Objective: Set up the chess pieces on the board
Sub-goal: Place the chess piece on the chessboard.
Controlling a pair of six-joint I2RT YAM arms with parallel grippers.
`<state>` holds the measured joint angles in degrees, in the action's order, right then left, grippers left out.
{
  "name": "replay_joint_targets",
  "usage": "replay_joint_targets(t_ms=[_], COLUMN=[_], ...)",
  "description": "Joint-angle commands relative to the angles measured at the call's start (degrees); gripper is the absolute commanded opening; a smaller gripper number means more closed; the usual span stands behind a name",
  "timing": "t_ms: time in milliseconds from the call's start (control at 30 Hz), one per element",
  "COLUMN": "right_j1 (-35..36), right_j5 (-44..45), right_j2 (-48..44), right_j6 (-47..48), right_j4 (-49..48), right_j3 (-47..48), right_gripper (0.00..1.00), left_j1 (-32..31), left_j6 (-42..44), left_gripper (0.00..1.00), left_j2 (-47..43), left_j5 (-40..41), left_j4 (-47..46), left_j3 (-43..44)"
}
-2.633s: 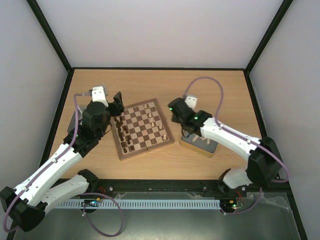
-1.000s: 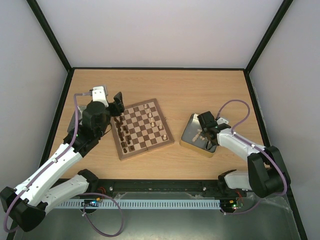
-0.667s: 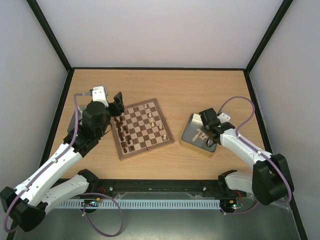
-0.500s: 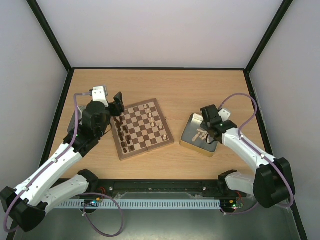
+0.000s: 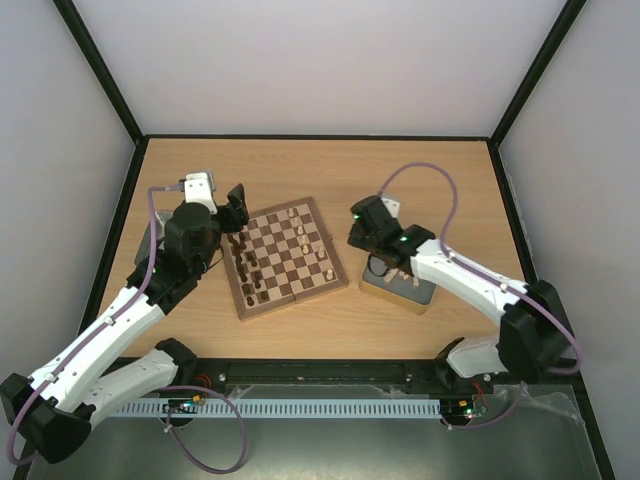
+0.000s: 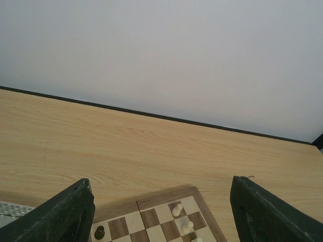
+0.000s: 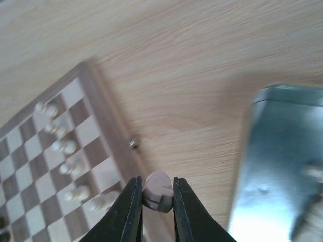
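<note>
Pale wood tabletop [image 5: 420, 170]: the right gripper [image 7: 157, 194] has swung from the shiny metal tin [image 7: 282, 161] toward the checkered wooden chessboard [image 5: 285, 257], clamping a cream wooden chessman [image 7: 157, 186], so placement likely comes next. By the board, the left gripper [image 5: 236, 207] gapes wide.

A chess piece [image 7: 157, 189] sits between the fingers of the right pincer [image 7: 157, 197], over the table [image 7: 202, 75], the board [image 7: 112, 118] with its row of pieces [image 7: 65, 146] to the pincer's left and the tin [image 7: 272, 151] to its right.

Your left arm [image 5: 102, 345] and right arm [image 5: 466, 280]: white shells, chunky black joints, purple cables [image 5: 428, 167], tiny green lights [image 5: 400, 238] on the right one.
</note>
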<state>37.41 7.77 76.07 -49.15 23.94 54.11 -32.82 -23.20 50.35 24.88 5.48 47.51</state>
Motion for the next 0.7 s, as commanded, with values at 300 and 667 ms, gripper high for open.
replay_joint_targets(t_ms=[300,667], right_j1=[14.44,15.49], right_j5=[0.23,1.88], right_j2=[14.01,18.48], right_j6=[1.76,2.8], right_j4=[-2.87,-3.15], right_j3=[5.78,6.39], right_gripper=[0.13,0.13], left_j1=[0.42,0.47], left_j6=[-0.27,-0.35], left_gripper=[0.75,0.75], left_j2=[0.43,0.45], left_j5=[0.33,0.33], left_j4=[-1.22,-1.09], left_j3=[-0.83,-0.9])
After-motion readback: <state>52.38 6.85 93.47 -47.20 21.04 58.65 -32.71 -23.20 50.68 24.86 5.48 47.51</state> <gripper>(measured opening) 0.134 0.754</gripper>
